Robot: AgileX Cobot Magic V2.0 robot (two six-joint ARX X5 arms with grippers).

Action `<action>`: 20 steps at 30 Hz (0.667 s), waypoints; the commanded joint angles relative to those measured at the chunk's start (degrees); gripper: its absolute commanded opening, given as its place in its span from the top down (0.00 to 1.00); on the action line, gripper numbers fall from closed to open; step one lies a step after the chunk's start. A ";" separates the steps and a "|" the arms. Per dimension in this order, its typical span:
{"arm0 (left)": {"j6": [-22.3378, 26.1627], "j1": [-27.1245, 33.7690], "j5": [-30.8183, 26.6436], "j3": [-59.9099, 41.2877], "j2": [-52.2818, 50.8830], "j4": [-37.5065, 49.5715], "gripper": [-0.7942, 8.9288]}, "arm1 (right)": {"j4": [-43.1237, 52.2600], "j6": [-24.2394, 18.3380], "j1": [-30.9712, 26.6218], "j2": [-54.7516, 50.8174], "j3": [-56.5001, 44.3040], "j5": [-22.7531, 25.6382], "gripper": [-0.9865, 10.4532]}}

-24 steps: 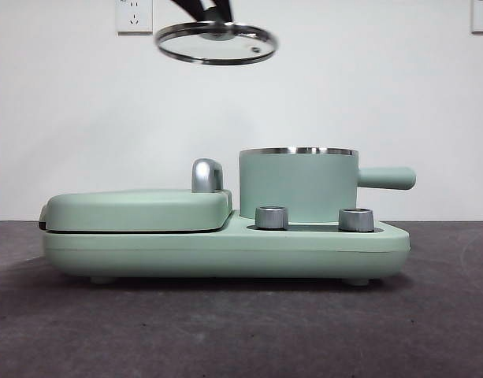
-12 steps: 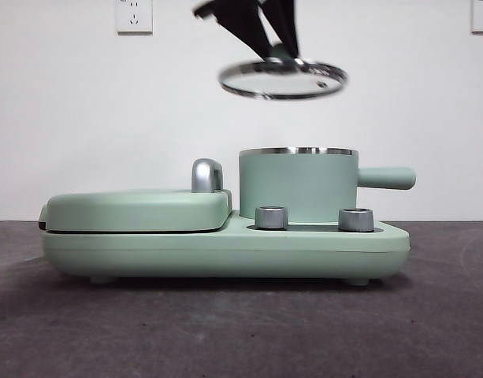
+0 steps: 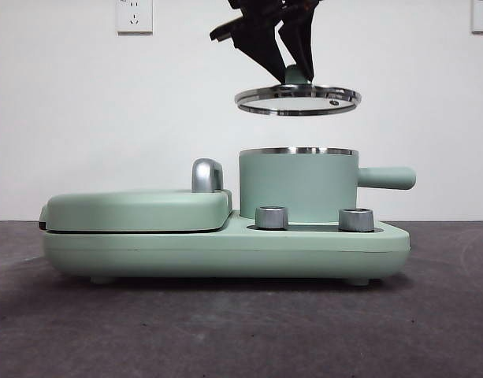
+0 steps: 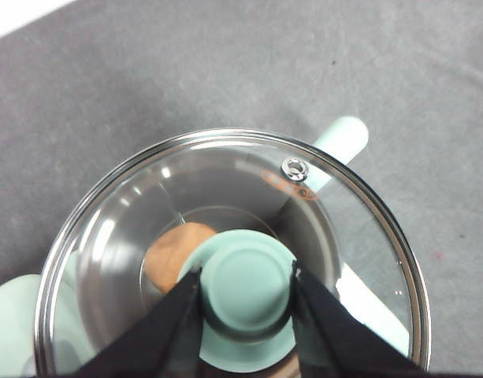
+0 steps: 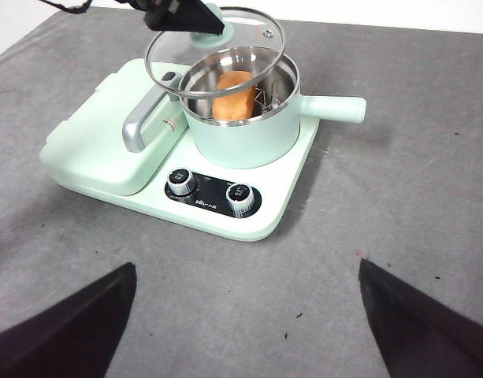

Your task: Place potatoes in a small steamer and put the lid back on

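Observation:
My left gripper (image 3: 295,75) is shut on the mint-green knob (image 4: 247,289) of the glass lid (image 3: 297,100) and holds it level a little above the steamer (image 3: 298,184). In the left wrist view the lid's steel rim (image 4: 131,169) rings the pot below, and the potato (image 4: 175,250) shows through the glass. The right wrist view shows the potato (image 5: 234,94) lying inside the steamer (image 5: 241,126), with the lid (image 5: 249,30) and the left gripper (image 5: 212,22) above it. My right gripper (image 5: 245,315) is open and empty, high above the near table.
The steamer stands on a mint-green cooker base (image 3: 225,250) with two steel dials (image 3: 272,217). The flat griddle cover (image 3: 139,209) with its chrome handle (image 3: 206,175) lies on the left. The pot's straight handle (image 3: 387,177) sticks out to the right. Grey table (image 5: 399,189) lies around.
The left gripper has carried the lid to the right and down, from high over the griddle cover to just above the steamer. Nothing else has moved.

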 commanded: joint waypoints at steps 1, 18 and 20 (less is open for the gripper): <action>-0.61 -0.28 -1.01 2.32 2.16 1.66 0.91 | 0.57 0.72 0.28 0.24 0.48 0.22 0.52; -0.39 0.92 -1.11 2.32 6.03 5.01 0.91 | 0.39 0.76 0.28 0.24 0.48 0.22 0.52; -0.39 1.14 -1.11 2.32 6.62 4.98 0.91 | 0.39 0.76 0.28 0.24 0.48 0.22 0.52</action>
